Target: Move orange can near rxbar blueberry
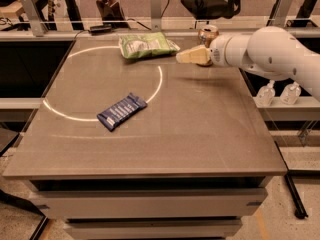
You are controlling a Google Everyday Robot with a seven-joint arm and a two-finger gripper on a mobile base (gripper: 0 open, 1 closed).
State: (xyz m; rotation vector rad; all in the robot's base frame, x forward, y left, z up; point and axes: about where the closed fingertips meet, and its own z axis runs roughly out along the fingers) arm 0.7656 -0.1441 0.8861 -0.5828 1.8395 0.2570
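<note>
Your orange can (207,33) stands upright at the upper right of the frame, near the far edge of the table (200,134). Only its top part shows, because the arm crosses in front of it. The gripper (187,56) hangs just in front of the can and points toward the left of the frame. You cannot tell from this view whether it is spread or pressed together, nor whether it touches the can. The rxbar blueberry (121,111) lies flat at centre left, well apart from the can. The green bag (147,45) sits at upper centre, just left of the gripper.

Expect the can to be light and stiff but thin-walled, so a hard squeeze would probably dent it. Its smooth metal skin is likely slippery. Being tall and narrow, it could tip over if nudged near the rim. Whether it is full or empty cannot be told. Take hold across the middle of the body, below the silver rim, and pinch it squarely from opposite sides.
</note>
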